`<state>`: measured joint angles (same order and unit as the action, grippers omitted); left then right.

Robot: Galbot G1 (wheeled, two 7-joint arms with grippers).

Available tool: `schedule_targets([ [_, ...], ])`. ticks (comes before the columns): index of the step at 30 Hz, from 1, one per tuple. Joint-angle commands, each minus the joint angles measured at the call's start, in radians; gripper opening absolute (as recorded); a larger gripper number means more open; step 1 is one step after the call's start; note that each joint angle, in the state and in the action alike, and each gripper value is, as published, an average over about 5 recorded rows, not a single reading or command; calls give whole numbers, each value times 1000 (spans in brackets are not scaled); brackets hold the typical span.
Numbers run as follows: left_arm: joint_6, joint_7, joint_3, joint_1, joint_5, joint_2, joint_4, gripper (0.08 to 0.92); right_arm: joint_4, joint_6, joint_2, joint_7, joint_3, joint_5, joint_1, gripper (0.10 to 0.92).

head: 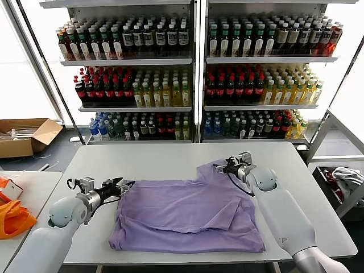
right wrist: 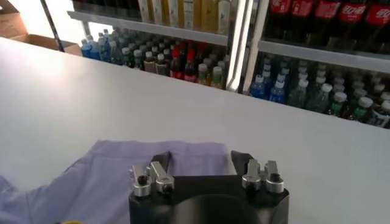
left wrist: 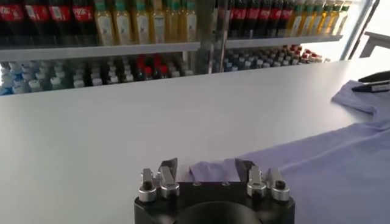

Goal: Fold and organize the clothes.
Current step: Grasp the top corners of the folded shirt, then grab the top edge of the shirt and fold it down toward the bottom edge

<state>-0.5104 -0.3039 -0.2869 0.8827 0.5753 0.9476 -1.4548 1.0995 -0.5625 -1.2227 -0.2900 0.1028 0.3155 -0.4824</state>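
One lavender T-shirt [head: 187, 216], lying partly folded across the near middle of the white table [head: 165, 159], plain side up. My left gripper [head: 124, 185], fingers spread, sits at the shirt's left edge with the sleeve corner between them. My right gripper [head: 222, 166], fingers also spread, sits at the far right corner of the fabric. Orange bag [head: 12, 219] on the side table to my left; bottle shelves [head: 193, 74] behind.
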Motion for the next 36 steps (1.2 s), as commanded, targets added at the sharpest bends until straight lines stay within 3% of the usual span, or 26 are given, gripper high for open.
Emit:
schedule_targets([
  [1,-1,-5,20,-20,5,7,27,499,-49,-5,-12,3,-28,-6,28,517],
  [10,6,-16,18,-14,27,0,26,239,62,-11,6,13,-3,75,-15,257],
  [16,19,-17,11,-20,48,-6,-12,97,264,-16,50,40,77,278,-114,110],
  [25,16,-35,-74,86,86,-54,-174,85,591,-16,178,59,196,394,-336,106],
  [36,14,-20,-225,366,62,-60,-436,86,851,12,282,47,487,396,-791,106],
])
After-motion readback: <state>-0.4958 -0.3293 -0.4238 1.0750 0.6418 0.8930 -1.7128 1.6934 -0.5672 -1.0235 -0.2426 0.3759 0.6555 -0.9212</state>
